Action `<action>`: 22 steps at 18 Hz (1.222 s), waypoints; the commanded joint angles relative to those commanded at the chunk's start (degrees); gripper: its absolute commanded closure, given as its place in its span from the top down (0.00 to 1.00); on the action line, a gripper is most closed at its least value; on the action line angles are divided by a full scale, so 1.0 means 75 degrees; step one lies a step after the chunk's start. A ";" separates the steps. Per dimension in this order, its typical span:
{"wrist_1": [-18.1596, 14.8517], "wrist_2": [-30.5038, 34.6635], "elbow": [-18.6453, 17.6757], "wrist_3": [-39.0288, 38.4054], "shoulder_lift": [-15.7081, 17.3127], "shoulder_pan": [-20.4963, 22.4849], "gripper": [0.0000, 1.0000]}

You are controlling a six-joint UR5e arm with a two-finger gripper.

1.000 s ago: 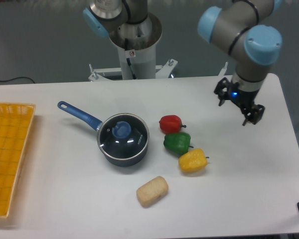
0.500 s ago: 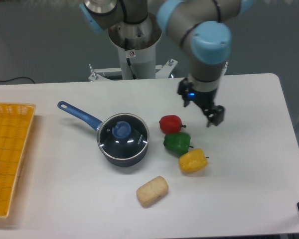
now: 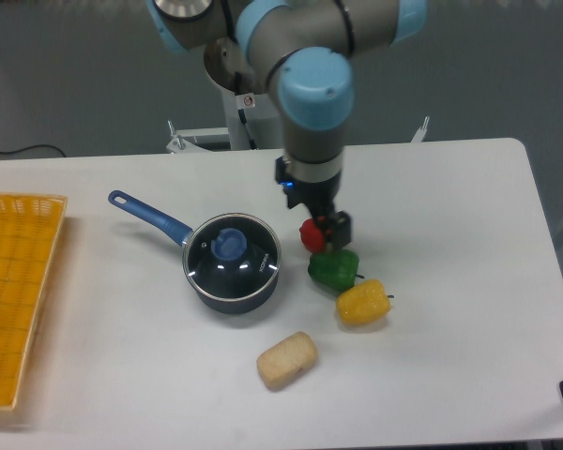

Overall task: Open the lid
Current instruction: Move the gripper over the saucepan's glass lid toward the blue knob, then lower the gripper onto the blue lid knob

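The lid [image 3: 235, 258], a round glass disc with a metal rim and a blue centre knob [image 3: 229, 245], sits flat on the dark-blue saucepan [image 3: 227, 298], left of the table's middle. The pan's long blue handle [image 3: 150, 217] points up-left. My gripper [image 3: 311, 201] hangs to the right of the pan, above the red pepper [image 3: 309, 237], and covers part of it. Its two fingers stand apart, open, with nothing between them. The gripper is clear of the lid.
A green pepper [image 3: 334, 269] and a yellow pepper [image 3: 362, 303] lie just right of the pan, below the red one. A beige bread roll [image 3: 286, 360] lies in front. A yellow basket [image 3: 14, 291] fills the left edge. The robot base [image 3: 253, 103] stands behind.
The arm has swept left from the table's right side to above the red pepper, close to the pan. Lid, pan and food have not moved.
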 joint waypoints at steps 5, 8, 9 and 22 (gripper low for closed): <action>0.0117 -0.0023 -0.0082 0.0935 -0.0024 -0.0142 1.00; 0.0117 -0.0023 -0.0257 0.1171 -0.0024 -0.0212 1.00; 0.0129 -0.0023 -0.0339 0.1253 -0.0024 -0.0212 1.00; 0.1149 -0.0082 -0.1101 0.1406 -0.0048 -0.0739 1.00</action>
